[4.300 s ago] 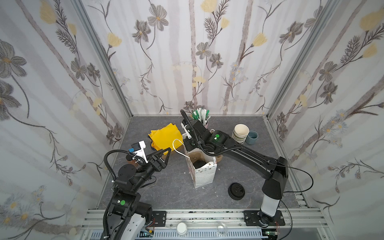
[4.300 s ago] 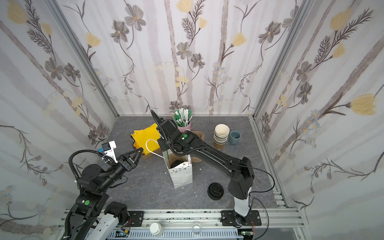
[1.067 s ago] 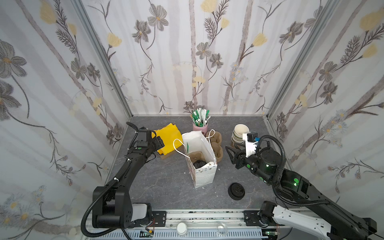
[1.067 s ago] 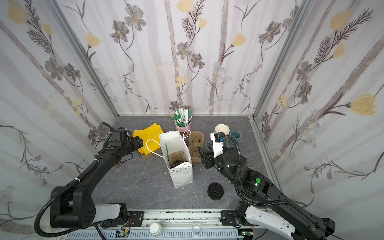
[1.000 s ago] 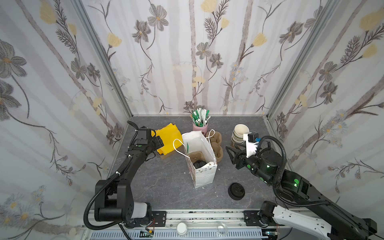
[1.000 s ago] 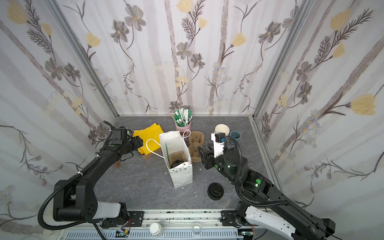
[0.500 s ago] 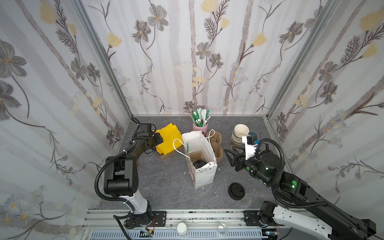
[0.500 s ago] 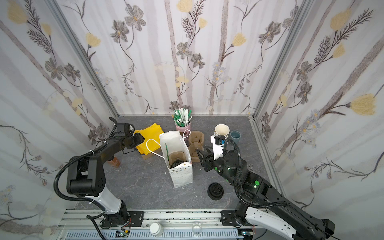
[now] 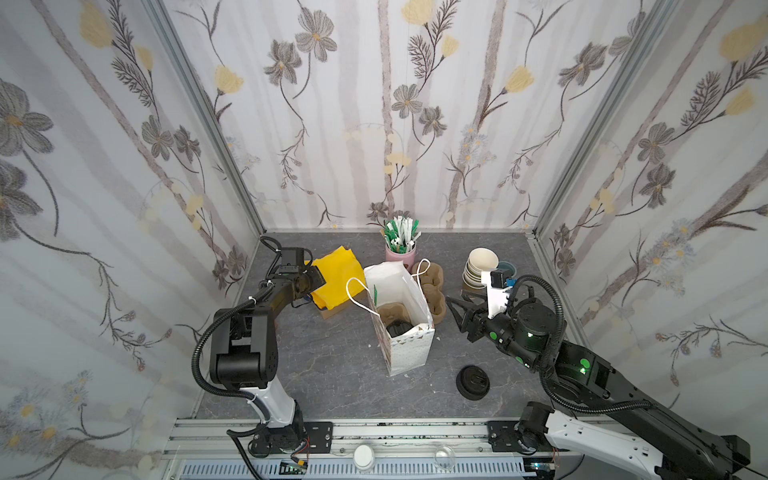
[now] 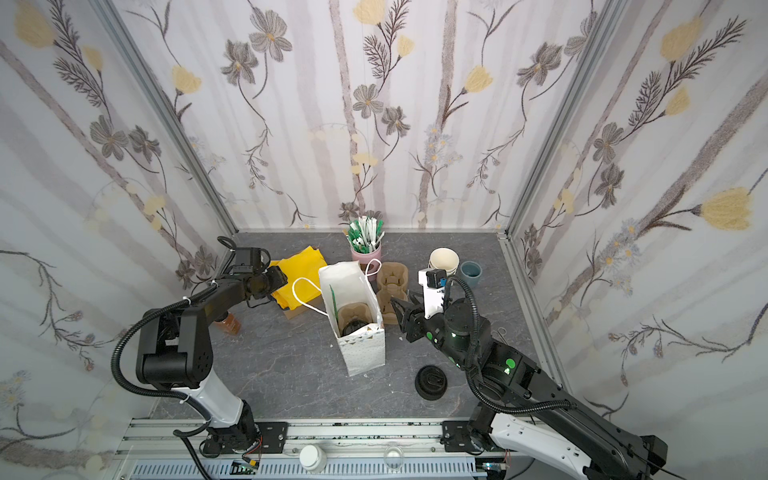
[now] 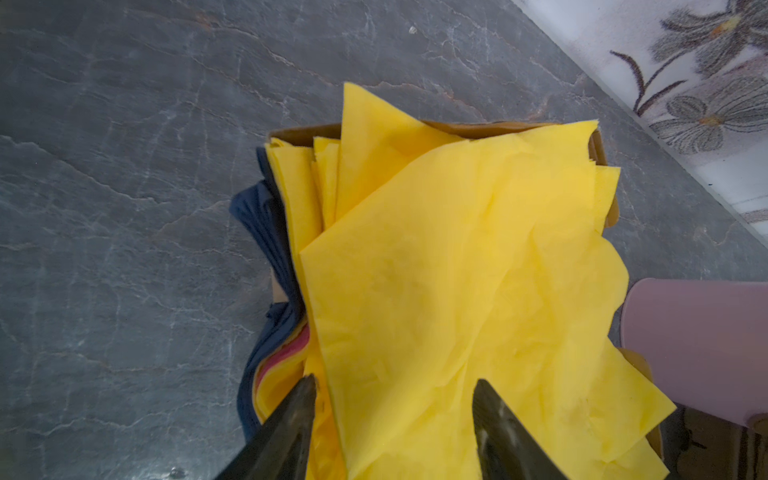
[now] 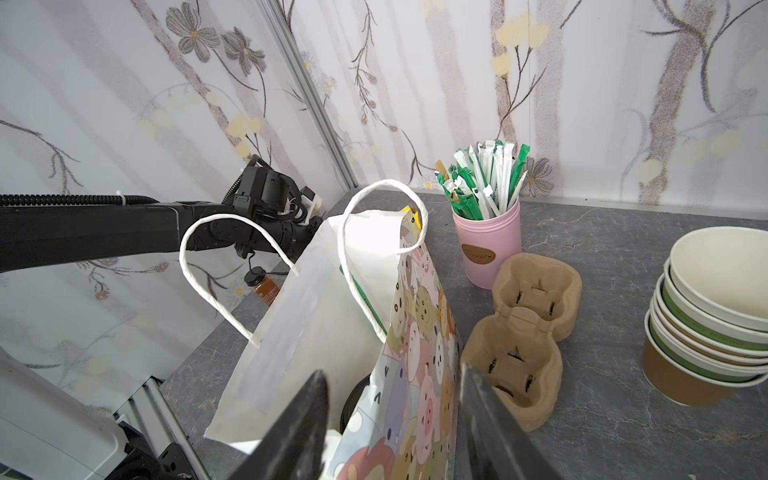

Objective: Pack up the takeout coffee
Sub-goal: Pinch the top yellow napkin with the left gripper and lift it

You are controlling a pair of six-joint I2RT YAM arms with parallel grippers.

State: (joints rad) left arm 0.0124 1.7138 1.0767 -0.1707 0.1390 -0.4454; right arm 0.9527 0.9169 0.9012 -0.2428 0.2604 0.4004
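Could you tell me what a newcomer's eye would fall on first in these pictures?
The bright yellow sheets at the back left of the table stand out most, with the open left gripper at their edge. Next comes the white paper bag standing mid-table, with the takeout coffee showing its black lid inside and the open right gripper just beside the bag.

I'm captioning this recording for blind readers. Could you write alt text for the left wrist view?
The left gripper, jaws open, hovers over the edge of a stack of yellow paper napkins in a shallow cardboard tray on a grey table. A pink cup stands beside it.
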